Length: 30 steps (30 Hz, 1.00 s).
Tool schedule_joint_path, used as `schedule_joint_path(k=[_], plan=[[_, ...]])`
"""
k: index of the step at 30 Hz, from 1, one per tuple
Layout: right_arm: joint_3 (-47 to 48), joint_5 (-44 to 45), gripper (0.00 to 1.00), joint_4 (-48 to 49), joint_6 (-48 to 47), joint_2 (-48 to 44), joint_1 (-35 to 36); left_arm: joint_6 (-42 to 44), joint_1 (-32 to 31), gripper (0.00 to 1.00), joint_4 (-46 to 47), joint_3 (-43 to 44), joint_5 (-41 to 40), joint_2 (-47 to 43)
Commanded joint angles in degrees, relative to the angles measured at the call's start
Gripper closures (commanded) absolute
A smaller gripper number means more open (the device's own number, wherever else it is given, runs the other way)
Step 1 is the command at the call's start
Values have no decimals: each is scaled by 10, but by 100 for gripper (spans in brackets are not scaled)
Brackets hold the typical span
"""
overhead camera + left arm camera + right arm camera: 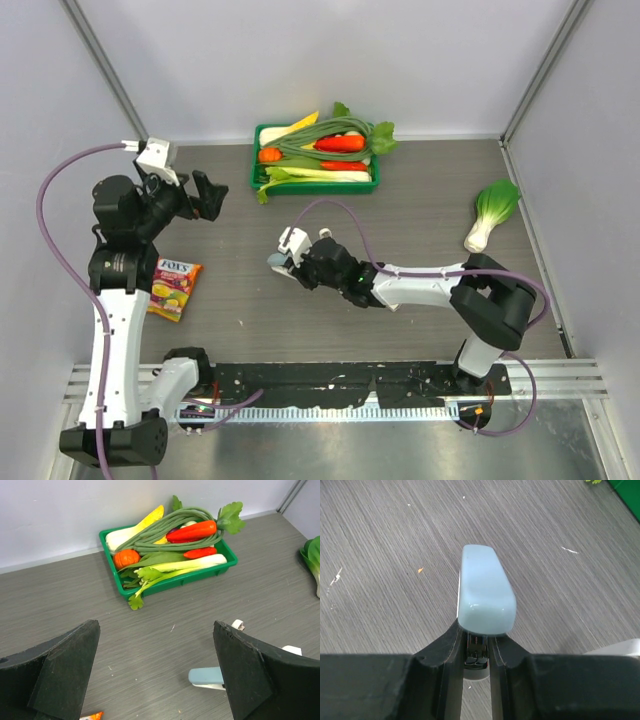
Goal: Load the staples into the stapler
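The stapler is light blue on top with a white base. It is held above the middle of the table, and my right gripper is shut on it. In the right wrist view the blue top sticks out past the fingers, which clamp the dark metal part beneath it; the right gripper sits low over the table. My left gripper hangs open and empty at the back left, well apart from the stapler. Its own view shows the left gripper wide open, with the stapler's tip beside its right finger. The staples are out of view.
A green tray of toy vegetables stands at the back centre, its near rim also in the left wrist view. A bok choy lies at the right. A colourful candy bag lies at the left, by the left arm.
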Motion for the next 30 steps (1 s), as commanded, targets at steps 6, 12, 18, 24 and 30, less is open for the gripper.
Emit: schedule_joint_path(k=[6, 12, 18, 24, 30], plan=[[-5, 34, 99, 60, -6, 23, 14, 8, 6, 0, 2, -12, -6, -17], [-2, 31, 99, 56, -25, 10, 15, 111, 7, 0, -9, -33, 102, -2], [-25, 11, 99, 82, -46, 16, 15, 259, 6, 0, -93, -46, 231, 34], [-28, 13, 99, 90, -41, 50, 15, 392, 5, 0, -78, -132, 303, 22], [-29, 12, 99, 84, -32, 63, 14, 450, -19, 0, -116, -138, 319, 65]])
